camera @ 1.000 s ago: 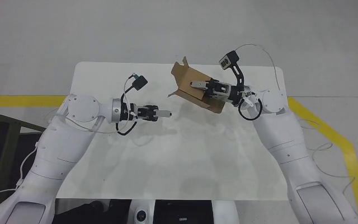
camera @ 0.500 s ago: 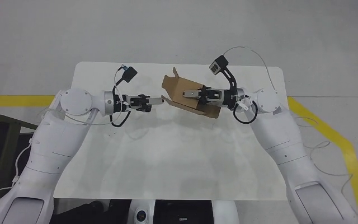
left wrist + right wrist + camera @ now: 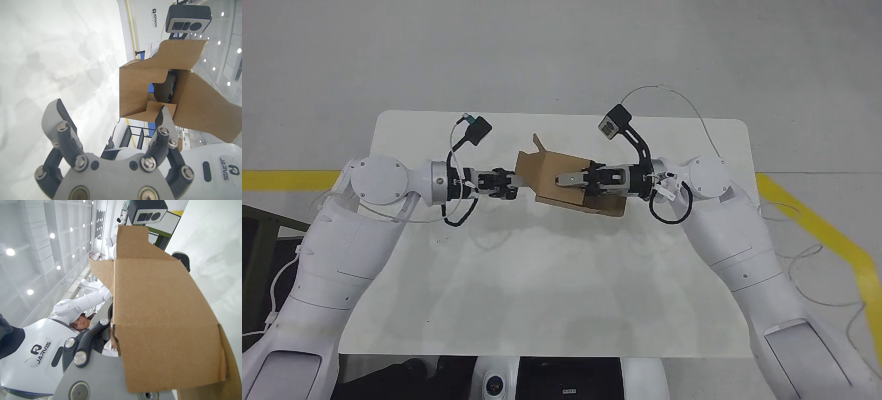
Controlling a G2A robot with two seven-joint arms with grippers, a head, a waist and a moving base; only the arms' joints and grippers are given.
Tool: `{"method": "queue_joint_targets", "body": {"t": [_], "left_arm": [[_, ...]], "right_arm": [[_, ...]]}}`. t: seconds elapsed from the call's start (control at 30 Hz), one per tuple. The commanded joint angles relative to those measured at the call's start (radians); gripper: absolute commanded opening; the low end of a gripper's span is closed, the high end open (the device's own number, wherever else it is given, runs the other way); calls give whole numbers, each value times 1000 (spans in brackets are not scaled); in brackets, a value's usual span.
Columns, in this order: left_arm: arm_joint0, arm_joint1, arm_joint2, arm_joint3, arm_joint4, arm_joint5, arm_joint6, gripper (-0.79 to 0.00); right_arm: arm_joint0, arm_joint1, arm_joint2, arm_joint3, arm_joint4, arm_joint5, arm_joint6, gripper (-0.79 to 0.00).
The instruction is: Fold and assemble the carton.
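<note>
Brown corrugated cardboard carton (image 3: pixel 562 178) hangs over the white table (image 3: pixel 542 290), pinched by my right gripper (image 3: pixel 570 181). My left gripper (image 3: pixel 110 108), spread wide, touches its open end. Risk: pushing could twist it loose.

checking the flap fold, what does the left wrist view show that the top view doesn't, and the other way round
Left wrist view: the carton's open end up close, its end flaps not yet closed, and the left pincer open with one fingertip at a small flap.
Top view: the table and both arms meeting at the carton, the right pincer gripping the side away from the left one.
Both: the carton and the left pincer at its end.
</note>
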Motion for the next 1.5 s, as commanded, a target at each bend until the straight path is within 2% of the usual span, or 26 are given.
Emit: {"method": "queue_joint_targets", "body": {"t": [0.0, 0.93, 1.27, 1.47], "left_arm": [[0, 0, 1, -3, -2, -1, -2, 0], [9, 3, 2, -28, 0, 6, -14, 0], [18, 14, -50, 32, 21, 7, 21, 0], [12, 19, -79, 73, 35, 16, 55, 0]], "right_arm": [[4, -2, -3, 5, 2, -2, 2, -785], [9, -8, -5, 34, -2, -7, -5, -785], [-3, 0, 8, 33, -18, 21, 30, -785], [-5, 0, -17, 15, -7, 65, 116, -785]]}}
